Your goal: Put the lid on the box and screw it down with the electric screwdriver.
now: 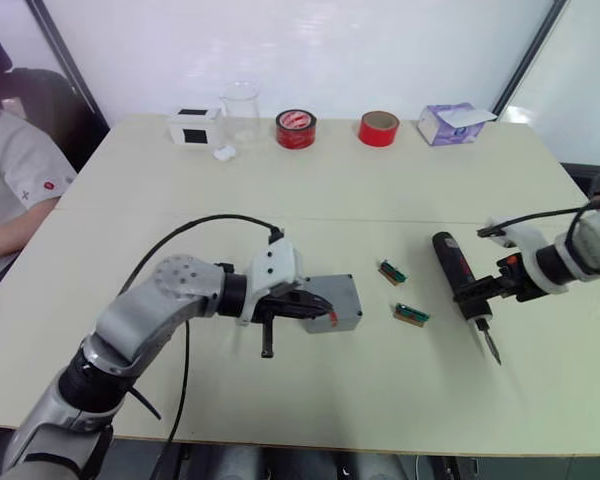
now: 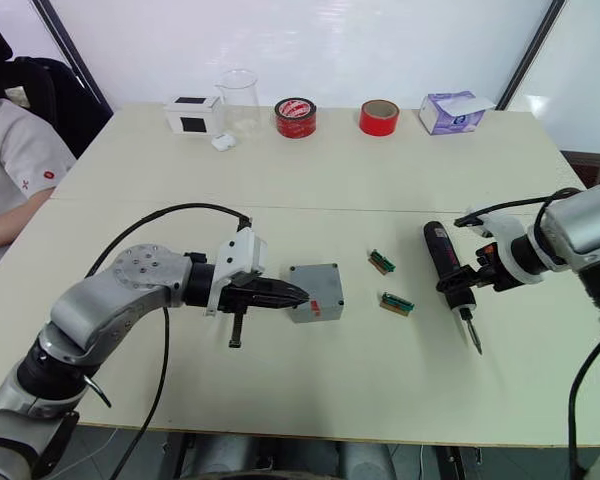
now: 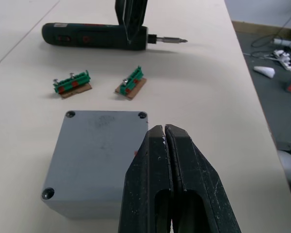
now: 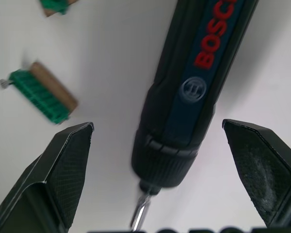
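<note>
Screwdriver [image 4: 184, 92] between spread right hand [image 4: 165, 174] fingers.

my left arm [image 2: 110, 300] has silver-grey rounded shells with small dots on the elbow cap, black joints between, and a white wrist block [image 2: 235, 262]. a black cable [image 2: 170, 215] loops over it to the wrist. the left gripper [image 2: 292, 295] has two black matte fingers. the right arm [image 2: 585, 225] is grey with a white cuff, black cable, and black right gripper [image 4: 165, 170] with textured pads.
</note>
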{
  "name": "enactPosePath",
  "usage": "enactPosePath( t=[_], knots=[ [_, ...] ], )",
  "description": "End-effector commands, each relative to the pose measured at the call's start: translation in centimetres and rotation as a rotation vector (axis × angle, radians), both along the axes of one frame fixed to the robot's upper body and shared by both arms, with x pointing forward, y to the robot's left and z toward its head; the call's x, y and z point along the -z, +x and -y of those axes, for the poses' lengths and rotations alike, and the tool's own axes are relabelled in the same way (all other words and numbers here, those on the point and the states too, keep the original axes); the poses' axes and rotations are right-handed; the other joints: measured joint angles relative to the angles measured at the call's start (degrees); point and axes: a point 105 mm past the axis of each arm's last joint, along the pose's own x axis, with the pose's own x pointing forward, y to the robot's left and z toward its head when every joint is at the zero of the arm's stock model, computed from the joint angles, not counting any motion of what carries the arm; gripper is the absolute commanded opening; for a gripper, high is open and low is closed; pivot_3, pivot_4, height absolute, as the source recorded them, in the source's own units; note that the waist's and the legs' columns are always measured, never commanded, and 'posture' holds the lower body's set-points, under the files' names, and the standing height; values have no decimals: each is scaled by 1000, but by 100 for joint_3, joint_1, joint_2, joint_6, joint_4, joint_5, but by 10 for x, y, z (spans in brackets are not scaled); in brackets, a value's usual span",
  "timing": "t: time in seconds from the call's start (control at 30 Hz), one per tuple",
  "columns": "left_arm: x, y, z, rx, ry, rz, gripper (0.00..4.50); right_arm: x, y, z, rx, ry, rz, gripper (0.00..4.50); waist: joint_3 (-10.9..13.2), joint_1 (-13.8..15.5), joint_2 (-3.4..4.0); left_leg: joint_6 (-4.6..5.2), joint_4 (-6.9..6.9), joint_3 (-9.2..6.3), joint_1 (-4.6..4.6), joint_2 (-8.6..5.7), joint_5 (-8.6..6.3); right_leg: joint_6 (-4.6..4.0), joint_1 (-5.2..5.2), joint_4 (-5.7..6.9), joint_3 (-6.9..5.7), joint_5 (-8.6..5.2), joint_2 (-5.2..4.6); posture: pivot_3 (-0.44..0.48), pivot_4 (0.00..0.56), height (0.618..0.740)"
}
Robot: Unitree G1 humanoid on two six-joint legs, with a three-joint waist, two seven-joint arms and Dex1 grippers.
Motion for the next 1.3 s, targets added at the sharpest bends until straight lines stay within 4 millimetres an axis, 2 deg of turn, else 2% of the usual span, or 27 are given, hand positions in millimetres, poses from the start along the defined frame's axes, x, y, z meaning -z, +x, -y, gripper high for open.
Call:
enactPosePath(
  t=[0.03,0.2,0.3,0.33,0.37,0.47,0.53,0.63,0.73,0.8,0.9,1.0,1.03,1.07,1.13,1.3],
  knots=[
    [-8,-4,1,-11,-27,32,0,1,10,4,-33,-41,6,4428,0,0,0,0,0,0,0,0,0,1,0,0,0,0,0,0,150,740],
    [-8,-5,0,-37,-37,25,0,10,12,3,-89,-72,-38,4428,1,-1,1,-1,0,0,0,-1,0,4,-1,3,-1,2,1,0,150,740],
    [-8,-5,1,-53,-47,23,0,23,11,4,-125,-98,-84,3742,1,2,1,-1,1,0,1,-1,1,3,1,3,-2,2,1,0,150,740],
    [-8,-5,1,-56,-49,23,0,25,11,3,-129,-97,-96,3284,0,1,1,-1,1,0,2,-3,1,3,1,3,-2,2,1,0,150,740],
    [-8,-5,2,-57,-51,23,0,26,11,3,-130,-95,-101,3039,-1,0,-1,-1,1,-1,3,-5,1,3,3,3,-2,2,1,0,150,740],
    [-7,-4,3,-62,-50,24,0,33,12,5,-147,-125,-120,1942,-1,-1,-2,-2,1,-2,5,-8,1,4,6,3,-4,2,3,0,150,740],
    [-8,-1,2,-73,-49,29,0,37,16,12,-101,-156,-116,1882,-8,-10,-13,-3,1,-3,8,-8,2,4,9,3,-6,2,3,0,150,740],
    [-7,3,1,-86,-47,32,0,32,29,16,-45,-165,-61,1835,-29,-42,-59,-6,2,-4,24,-7,3,0,26,2,-6,3,5,0,150,740],
    [-8,7,-4,-104,-48,27,0,8,48,20,22,-145,64,1831,-31,-62,-68,-13,8,1,31,-6,7,-34,38,-9,-4,20,4,0,150,740],
    [-6,11,-9,-123,-43,26,0,-30,70,12,105,-40,239,1831,-14,-68,-43,-17,12,14,31,-6,11,-42,36,-13,6,29,1,0,150,740],
    [-5,18,-14,-149,-45,17,0,-88,93,0,183,114,500,1831,32,-28,39,-13,13,42,1,-10,20,-14,-16,5,31,50,-6,0,150,740],
    [-10,22,-16,-161,-76,-8,0,-154,96,-19,152,350,831,1831,30,1,42,-60,-1,37,-56,-4,47,-4,-88,17,21,53,14,0,150,740],
    [-12,23,-16,-162,-88,-20,0,-176,92,-26,137,434,989,1831,30,6,42,-73,-6,25,-86,8,55,-4,-108,18,10,52,30,0,150,740],
    [-14,24,-18,-163,-96,-27,0,-190,83,-31,119,492,1119,1831,29,16,40,-75,-8,23,-100,15,55,-4,-123,22,7,52,37,0,150,740],
    [-19,29,-22,-162,-99,-39,0,-189,62,-51,130,587,1286,1831,28,29,40,-76,-16,21,-109,43,55,-4,-126,13,2,51,54,0,150,740],
    [-22,41,-26,-165,-102,-52,0,-176,32,-92,110,724,1394,1831,27,56,40,-94,-2,28,-113,51,65,-4,-121,22,-7,53,54,0,150,740]
  ],
)
